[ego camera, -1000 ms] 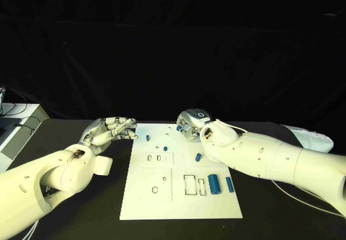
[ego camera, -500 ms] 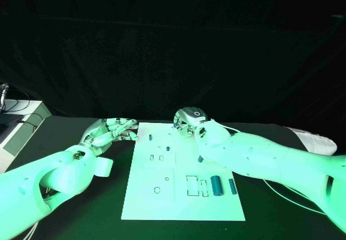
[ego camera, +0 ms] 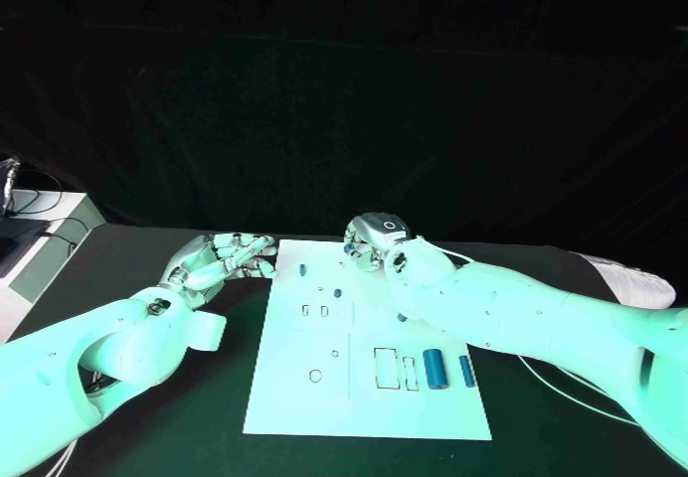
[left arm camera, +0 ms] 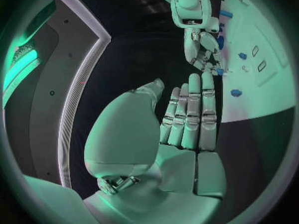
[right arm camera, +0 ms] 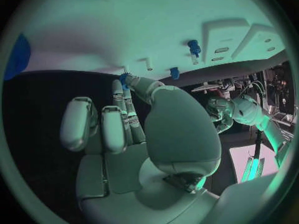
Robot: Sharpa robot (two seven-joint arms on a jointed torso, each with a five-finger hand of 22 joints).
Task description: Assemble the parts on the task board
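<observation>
Head view: my left hand (ego camera: 223, 260) sits at the upper-left corner of the white board (ego camera: 366, 407), fingers held nearly straight, side by side, and I honestly can't tell if anything's between them. My right hand (ego camera: 376, 243) is at the board's top edge, middle of the frame. In the right wrist view a small blue part (right arm camera: 124, 78) sits right at my fingertips (right arm camera: 122, 87), pinched I think. More blue parts lie lower right on the board, like the fat cylinder (ego camera: 433, 368).
</observation>
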